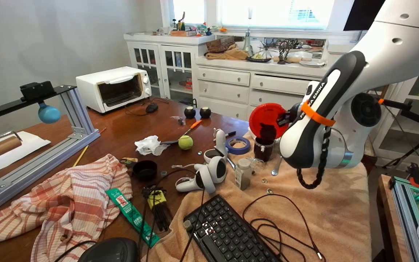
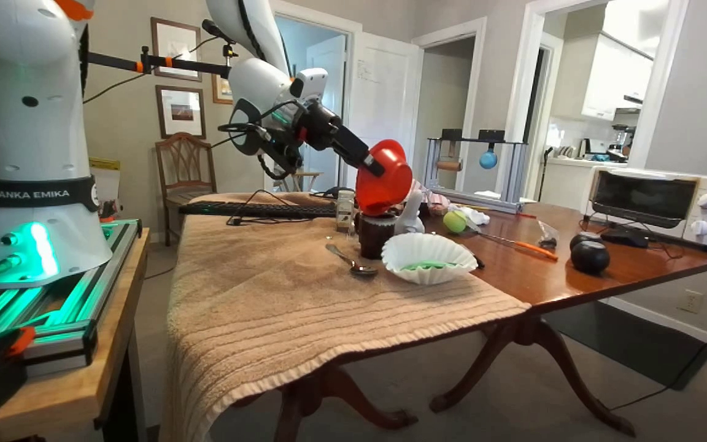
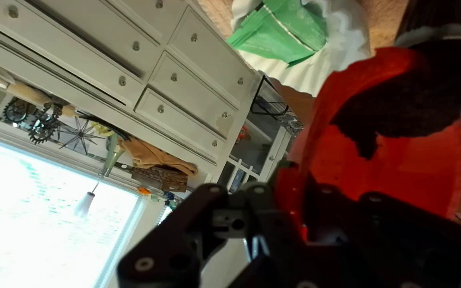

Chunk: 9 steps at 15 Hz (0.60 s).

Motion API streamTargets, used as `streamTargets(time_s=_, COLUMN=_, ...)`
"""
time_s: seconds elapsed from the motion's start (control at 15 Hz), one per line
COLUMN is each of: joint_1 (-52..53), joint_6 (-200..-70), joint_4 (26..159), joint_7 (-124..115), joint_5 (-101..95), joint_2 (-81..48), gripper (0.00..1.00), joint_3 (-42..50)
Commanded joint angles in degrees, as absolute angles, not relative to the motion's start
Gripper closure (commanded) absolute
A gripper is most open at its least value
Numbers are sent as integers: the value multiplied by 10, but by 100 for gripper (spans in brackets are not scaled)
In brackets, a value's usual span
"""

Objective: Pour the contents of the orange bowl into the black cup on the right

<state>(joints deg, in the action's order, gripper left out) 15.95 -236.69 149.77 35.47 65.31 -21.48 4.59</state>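
The orange bowl (image 2: 386,184) hangs tipped nearly on edge, the low part of its rim right over the mouth of the black cup (image 2: 376,238); whether the two touch I cannot tell. Being round, it has no long axis, so the coming move turns on that low edge standing above the cup. A dark mass (image 3: 402,108), which I take for the contents, lies against the low side and reaches toward the cup. In an exterior view the bowl lies right of and below the pincer (image 2: 370,158), which pinches its wall near the rim; the arm (image 2: 258,85) stands to the left. Just right of the cup and nearer, a paper filter (image 2: 430,255) stands on the towel (image 2: 255,264) over the surface (image 2: 531,279), and a spoon (image 2: 361,269) lies near the cup, to the left. Pouring looks under way to me, and the next move probably calls for more tilt with the low edge held above the cup; a sideways drift could spill the contents.
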Motion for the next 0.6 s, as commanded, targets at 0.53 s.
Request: streamTargets(time_s=0.53, joint_1=142, joint_6=-2373, joint_4=1449, joint_7=385, joint_5=665, joint_2=-242, gripper=98, joint_3=31)
